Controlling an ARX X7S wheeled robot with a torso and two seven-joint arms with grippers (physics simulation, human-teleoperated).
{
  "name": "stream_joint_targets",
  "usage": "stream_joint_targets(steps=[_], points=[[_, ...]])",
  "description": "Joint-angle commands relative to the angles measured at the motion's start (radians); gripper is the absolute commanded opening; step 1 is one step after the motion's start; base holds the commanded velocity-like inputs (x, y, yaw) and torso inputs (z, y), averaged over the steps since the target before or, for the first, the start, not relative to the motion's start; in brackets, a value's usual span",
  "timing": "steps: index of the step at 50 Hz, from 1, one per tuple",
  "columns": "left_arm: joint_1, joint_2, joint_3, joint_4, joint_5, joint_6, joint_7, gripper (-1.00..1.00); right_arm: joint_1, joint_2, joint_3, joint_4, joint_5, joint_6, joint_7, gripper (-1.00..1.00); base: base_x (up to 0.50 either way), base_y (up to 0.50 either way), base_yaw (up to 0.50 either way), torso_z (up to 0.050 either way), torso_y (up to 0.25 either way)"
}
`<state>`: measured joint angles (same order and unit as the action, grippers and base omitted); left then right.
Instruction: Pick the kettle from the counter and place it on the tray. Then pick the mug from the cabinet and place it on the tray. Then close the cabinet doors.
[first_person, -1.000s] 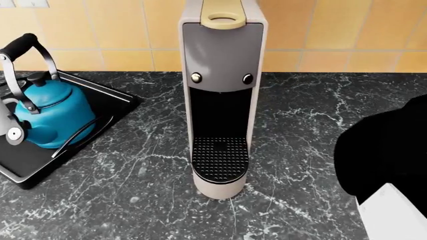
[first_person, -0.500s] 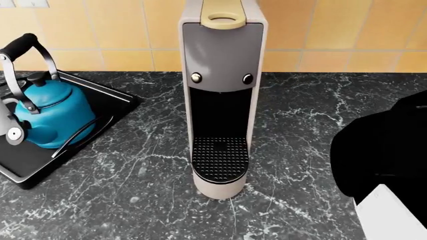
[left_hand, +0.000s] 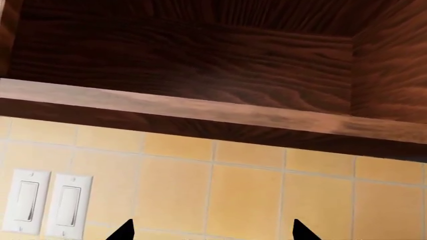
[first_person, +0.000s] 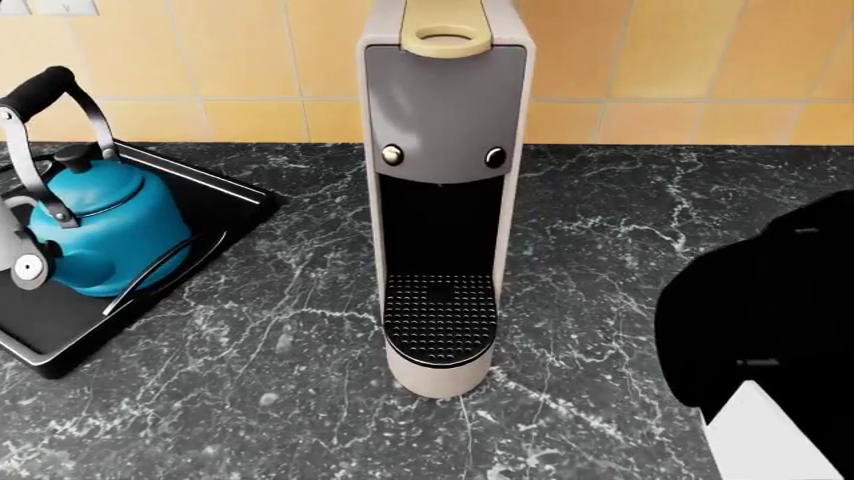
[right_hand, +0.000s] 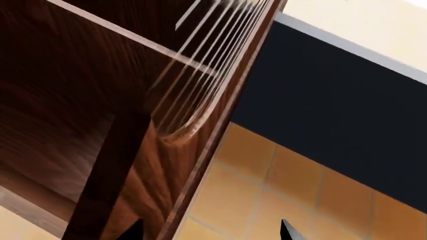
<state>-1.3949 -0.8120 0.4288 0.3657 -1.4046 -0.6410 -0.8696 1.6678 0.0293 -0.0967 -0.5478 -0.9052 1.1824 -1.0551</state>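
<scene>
The bright blue kettle (first_person: 100, 225) stands upright on the black tray (first_person: 220, 200) at the left of the dark marble counter (first_person: 267, 380). No mug shows in any view. In the left wrist view my left gripper (left_hand: 212, 235) is open and holds nothing; only its two black fingertips (left_hand: 125, 231) show, facing the tiled wall below the wooden cabinet (left_hand: 200, 65). My right gripper (right_hand: 212, 234) is also open, its tips spread wide. An open cabinet door (right_hand: 200, 115) shows edge-on before it, its lower edge running between the tips in the picture.
A tall beige coffee machine (first_person: 443, 190) stands mid-counter against the yellow tiled wall (first_person: 667, 60). My right arm's black bulk (first_person: 761, 310) fills the right side of the head view. Two white light switches (left_hand: 47, 204) sit on the wall under the cabinet.
In the head view my right arm's black bulk has crept slightly left. The kettle, tray and coffee machine have not moved.
</scene>
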Motion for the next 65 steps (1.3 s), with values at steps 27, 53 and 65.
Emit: stream_joint_targets(steps=[27,53,65], points=[[0.027,-0.022,-0.011,-0.023,0.013,0.015,0.027,1.0,-0.009,-0.019,0.015,0.295,0.429,-0.185,0.359,1.0,0.0,0.0,0.0,0.004,0.0],[0.078,-0.033,-0.015,-0.064,0.046,0.046,0.062,1.0,-0.029,-0.018,-0.01,0.477,0.77,-0.335,0.594,1.0,0.01,0.01,0.01,0.003,0.0],[0.083,-0.033,-0.013,-0.076,0.053,0.048,0.066,1.0,-0.02,-0.014,-0.026,0.531,0.918,-0.375,0.663,1.0,0.01,0.01,0.01,0.003,0.0]])
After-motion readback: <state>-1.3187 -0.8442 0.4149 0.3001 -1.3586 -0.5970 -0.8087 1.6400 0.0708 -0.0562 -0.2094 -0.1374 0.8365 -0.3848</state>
